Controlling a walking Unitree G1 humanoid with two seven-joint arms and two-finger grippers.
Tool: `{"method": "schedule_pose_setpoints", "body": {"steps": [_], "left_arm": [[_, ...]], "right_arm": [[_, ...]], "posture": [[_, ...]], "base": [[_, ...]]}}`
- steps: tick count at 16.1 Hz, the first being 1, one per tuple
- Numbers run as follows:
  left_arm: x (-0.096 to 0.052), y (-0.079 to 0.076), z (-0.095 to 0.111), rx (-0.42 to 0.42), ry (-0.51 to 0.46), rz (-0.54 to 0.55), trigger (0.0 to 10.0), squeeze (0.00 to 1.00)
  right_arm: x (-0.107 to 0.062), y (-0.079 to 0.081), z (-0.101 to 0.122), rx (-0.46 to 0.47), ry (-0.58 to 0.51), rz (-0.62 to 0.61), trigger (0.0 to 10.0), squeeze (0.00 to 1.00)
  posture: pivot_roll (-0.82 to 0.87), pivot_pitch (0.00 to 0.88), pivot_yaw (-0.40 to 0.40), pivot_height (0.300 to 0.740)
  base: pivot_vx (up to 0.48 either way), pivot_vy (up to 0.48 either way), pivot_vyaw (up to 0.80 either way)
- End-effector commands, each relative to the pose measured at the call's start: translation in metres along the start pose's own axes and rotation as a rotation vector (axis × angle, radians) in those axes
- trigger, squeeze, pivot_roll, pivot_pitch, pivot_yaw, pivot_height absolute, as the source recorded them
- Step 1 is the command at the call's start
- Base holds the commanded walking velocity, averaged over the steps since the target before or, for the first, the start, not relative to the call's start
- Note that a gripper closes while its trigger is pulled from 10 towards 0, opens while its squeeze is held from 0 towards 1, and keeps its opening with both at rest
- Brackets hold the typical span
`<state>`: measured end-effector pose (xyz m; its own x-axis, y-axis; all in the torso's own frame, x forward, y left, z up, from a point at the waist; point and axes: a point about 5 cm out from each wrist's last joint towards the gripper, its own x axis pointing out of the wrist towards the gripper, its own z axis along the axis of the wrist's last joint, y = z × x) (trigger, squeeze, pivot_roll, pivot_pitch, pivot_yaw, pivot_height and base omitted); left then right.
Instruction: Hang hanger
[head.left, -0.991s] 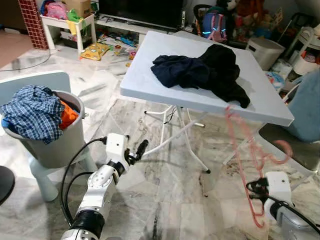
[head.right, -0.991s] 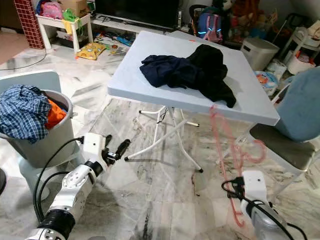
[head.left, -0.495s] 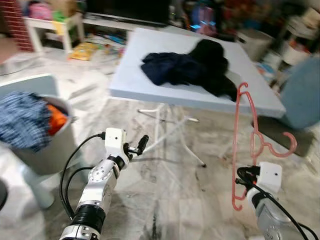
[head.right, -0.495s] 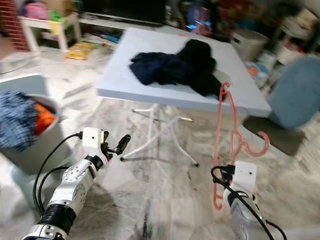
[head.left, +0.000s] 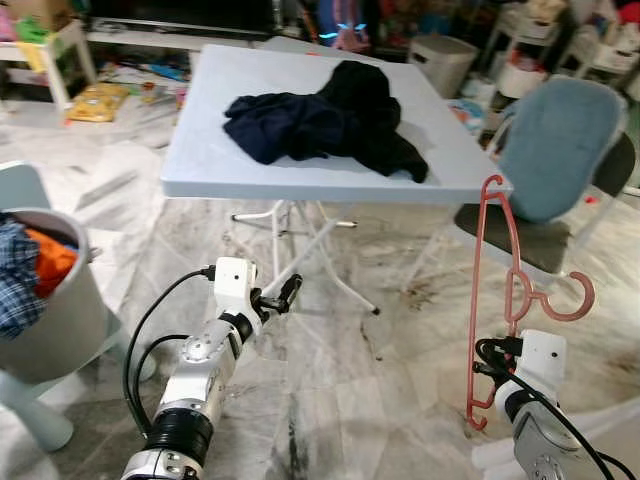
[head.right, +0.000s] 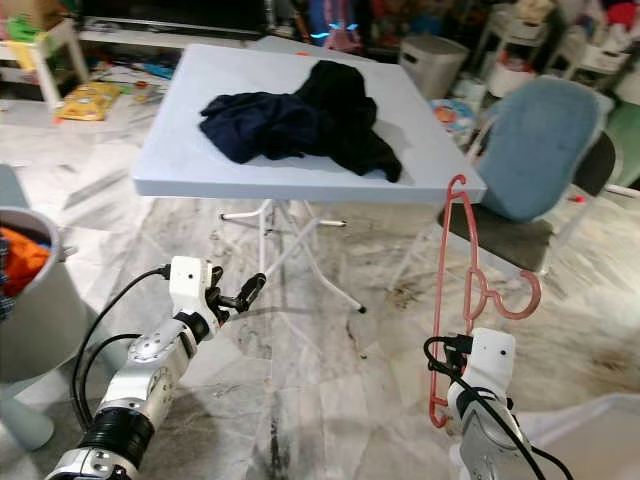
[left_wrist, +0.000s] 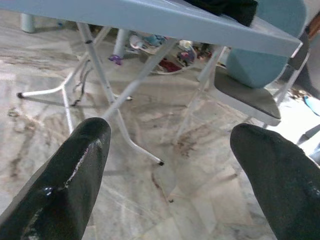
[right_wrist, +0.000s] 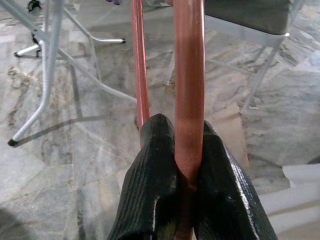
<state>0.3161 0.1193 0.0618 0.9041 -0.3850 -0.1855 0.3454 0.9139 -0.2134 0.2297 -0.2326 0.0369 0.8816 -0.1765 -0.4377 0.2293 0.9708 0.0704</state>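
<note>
The right gripper is clamped on the pink hanger, which stands upright, hook pointing right. The left gripper, fingers apart, is empty.

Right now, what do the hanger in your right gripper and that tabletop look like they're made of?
The pink hanger, pinched by the right gripper, looks like smooth moulded plastic: rounded bar, even colour, faint sheen. The pale blue tabletop also looks like plastic, matte and uniform with a thick rounded edge, on thin white legs that seem to be painted metal tube.
</note>
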Motion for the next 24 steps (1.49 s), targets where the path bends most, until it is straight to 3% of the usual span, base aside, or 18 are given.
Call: {"method": "schedule_pose_setpoints", "body": {"steps": [1, 9, 24], "left_arm": [[0.003, -0.004, 0.006, 0.008, -0.012, -0.013, 10.0, 0.00], [0.006, -0.007, 0.007, 0.016, 0.003, -0.029, 10.0, 0.00], [0.015, -0.017, 0.009, 0.051, 0.014, -0.070, 10.0, 0.00]], "right_arm": [[0.000, -0.001, 0.011, -0.009, -0.036, -0.010, 10.0, 0.00], [0.001, -0.003, 0.011, -0.021, -0.035, -0.026, 10.0, 0.00], [0.002, -0.005, 0.013, -0.044, -0.044, -0.103, 10.0, 0.00]], "posture": [[0.16, 0.000, -0.147, 0.740], [0.15, 0.000, -0.143, 0.740], [0.14, 0.000, -0.130, 0.740]], "base": [[0.000, 0.000, -0.76], [0.000, 0.226, -0.76], [0.000, 0.379, -0.76]]}}
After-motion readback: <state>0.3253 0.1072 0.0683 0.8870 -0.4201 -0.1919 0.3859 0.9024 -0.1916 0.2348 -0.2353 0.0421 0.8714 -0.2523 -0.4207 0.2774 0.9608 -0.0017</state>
